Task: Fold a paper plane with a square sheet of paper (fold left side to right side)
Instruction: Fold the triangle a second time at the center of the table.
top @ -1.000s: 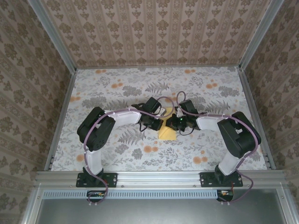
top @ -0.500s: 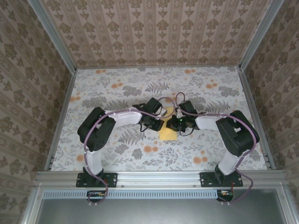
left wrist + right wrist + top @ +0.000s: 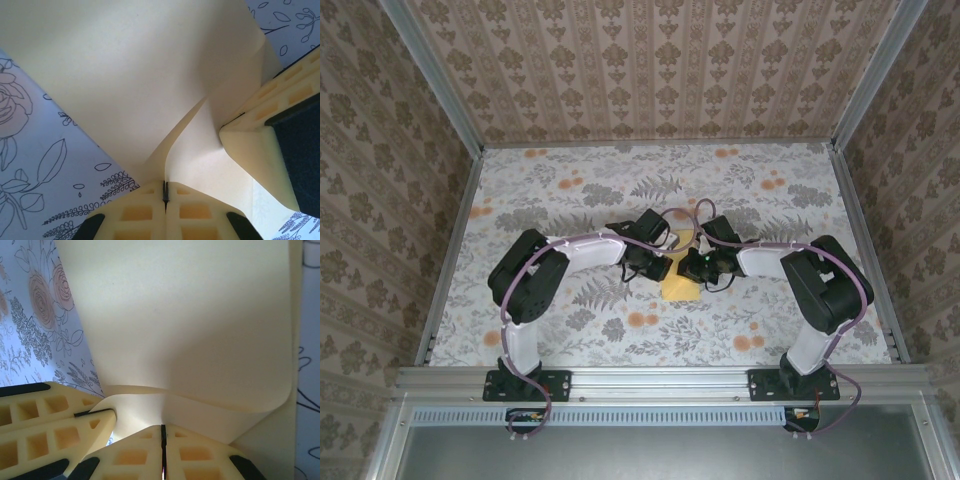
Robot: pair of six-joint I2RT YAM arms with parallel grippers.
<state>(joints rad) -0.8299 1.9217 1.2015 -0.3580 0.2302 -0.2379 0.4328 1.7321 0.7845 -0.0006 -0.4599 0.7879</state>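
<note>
The square sheet of paper (image 3: 680,287) is pale yellow and lies mid-table between both grippers, partly lifted and curled. In the left wrist view the sheet (image 3: 130,75) spreads across the top, and a raised flap runs down into my left gripper (image 3: 165,192), which is shut on it. My right gripper (image 3: 163,432) is likewise shut on a curled edge of the sheet (image 3: 185,315). From above, the left gripper (image 3: 665,268) and right gripper (image 3: 688,268) almost touch over the paper. Each wrist view shows the other gripper's fingers (image 3: 260,145) (image 3: 50,425) close by.
The floral tablecloth (image 3: 570,200) covers the table, with orange flower blotches (image 3: 642,320) near the front. Aluminium rails (image 3: 450,250) and patterned walls close in the left, right and far sides. Open cloth lies behind and beside the arms.
Both grippers have barely moved over the sheet; both stay shut on the paper.
</note>
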